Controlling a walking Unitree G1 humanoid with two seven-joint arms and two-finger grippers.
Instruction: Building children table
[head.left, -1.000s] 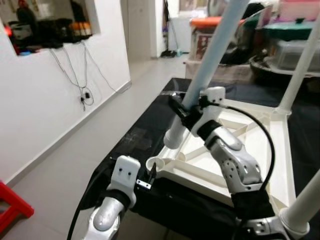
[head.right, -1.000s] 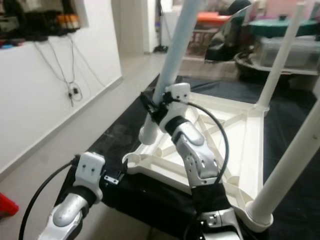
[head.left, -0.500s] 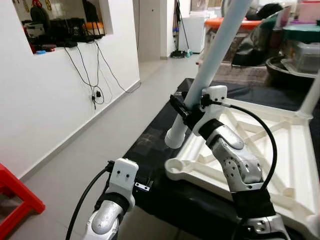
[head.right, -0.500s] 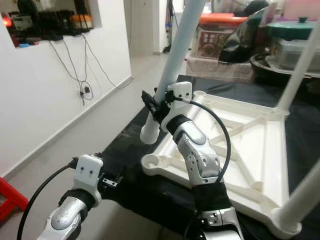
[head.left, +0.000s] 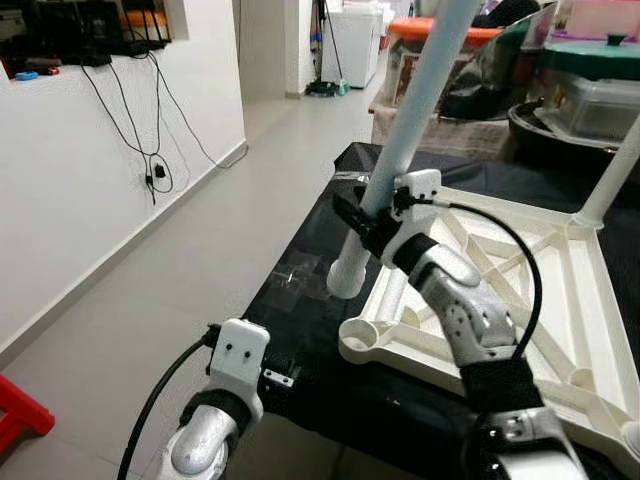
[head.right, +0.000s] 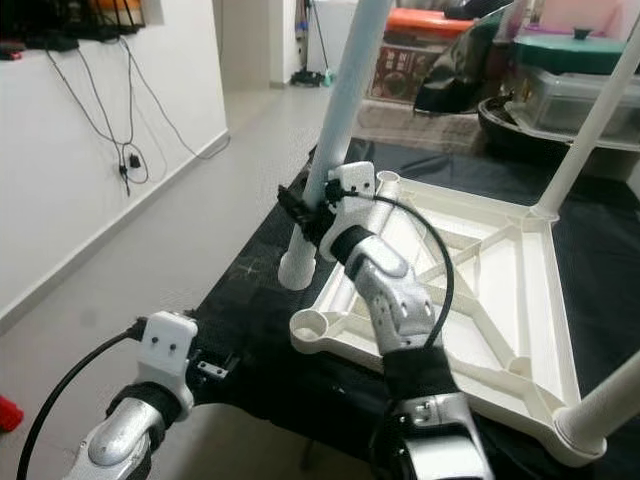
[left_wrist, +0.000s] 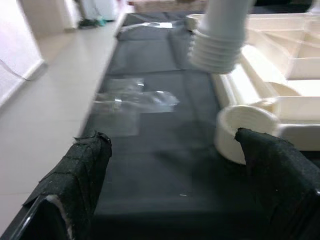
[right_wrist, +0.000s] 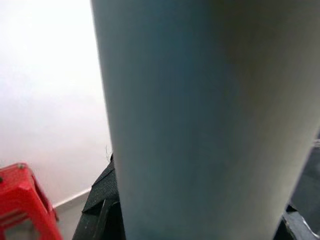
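The white table top (head.left: 585, 300) lies upside down on a black-covered surface. My right gripper (head.left: 366, 222) is shut on a long white table leg (head.left: 415, 110), which it holds tilted. The leg's threaded end (head.left: 345, 281) hangs just above the black cloth, beside and slightly left of the empty corner socket (head.left: 366, 335). In the left wrist view, the threaded end (left_wrist: 216, 47) is above and beyond the socket (left_wrist: 245, 131). My left gripper (left_wrist: 172, 136) is open, low at the front left, with nothing between its fingers (left_wrist: 85, 167). Two other legs (head.right: 585, 135) stand in their corners.
A clear plastic bag (left_wrist: 135, 100) lies on the black cloth (head.left: 300, 280) by the socket. A white wall (head.left: 90, 180) and tiled floor run along the left, with a red stool (head.left: 15, 420) at the lower left. Storage boxes (head.left: 590, 95) crowd the back.
The head camera has shifted. The leg stays in my right gripper, with its threaded end now slightly left of the corner socket rather than right of it. My left gripper sits a little lower.
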